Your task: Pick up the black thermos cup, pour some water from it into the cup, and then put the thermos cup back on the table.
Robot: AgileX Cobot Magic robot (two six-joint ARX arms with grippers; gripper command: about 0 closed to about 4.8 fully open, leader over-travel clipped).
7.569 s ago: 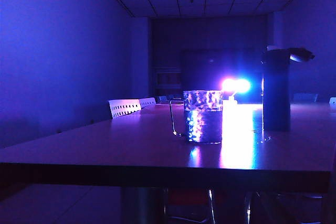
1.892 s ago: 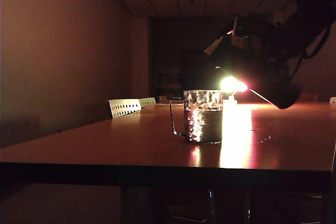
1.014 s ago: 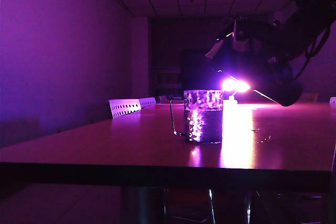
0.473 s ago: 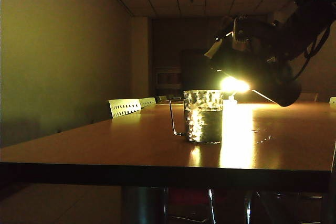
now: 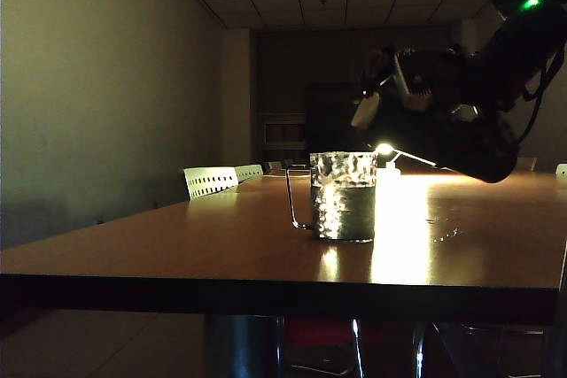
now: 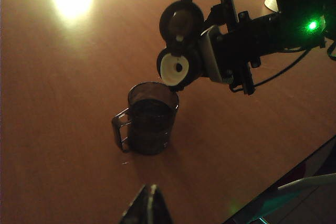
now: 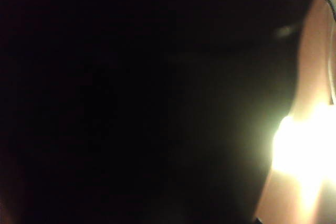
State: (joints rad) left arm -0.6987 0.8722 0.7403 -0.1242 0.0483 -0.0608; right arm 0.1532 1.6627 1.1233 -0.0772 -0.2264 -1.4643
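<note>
The right gripper (image 5: 425,99) is clamped around the black thermos cup (image 5: 443,135) and holds it tipped over, lid end still a little higher than the base and pointing left. Its mouth (image 6: 176,66) hangs just above the right rim of the glass mug (image 5: 343,195), which stands on the table (image 5: 177,236). I think water is already in the mug. The left gripper (image 6: 147,205) waits nearer, holding nothing; I cannot tell how wide it is.

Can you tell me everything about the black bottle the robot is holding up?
The black thermos cup is a dark, smooth flask. The right gripper clamps its body and holds it tipped over in the air, with its white spout above the glass mug. Its round flip lid hangs open. Nothing else touches it, and no stream of water shows.
</note>
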